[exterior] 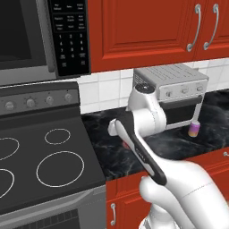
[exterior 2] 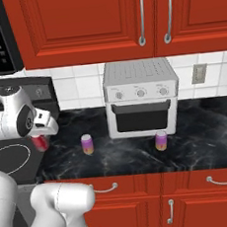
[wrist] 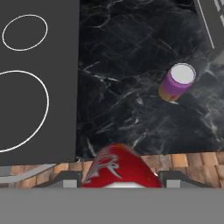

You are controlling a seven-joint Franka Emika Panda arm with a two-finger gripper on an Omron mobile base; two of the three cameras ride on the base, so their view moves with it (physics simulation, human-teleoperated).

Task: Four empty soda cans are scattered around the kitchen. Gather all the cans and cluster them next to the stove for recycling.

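Held between the closed fingers of the gripper point(wrist: 117, 183), a red can point(wrist: 119, 168) fills the hand view's bottom centre; beyond, mid-right, a purple can point(wrist: 176, 82) stands on the counter point(wrist: 127, 87), stove point(wrist: 39, 78) at left.

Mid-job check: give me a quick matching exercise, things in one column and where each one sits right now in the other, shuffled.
Things:
1. red soda can
2. purple soda can nearer the stove
3. purple soda can farther from the stove
4. toaster oven

Places:
A. standing at the back of the counter, against the tile wall
B. held between the gripper's fingers, near the stove's edge
C. on the counter just in front of the toaster oven's right corner
D. on open counter between the stove and the toaster oven

Pairs: 1-B, 2-D, 3-C, 4-A
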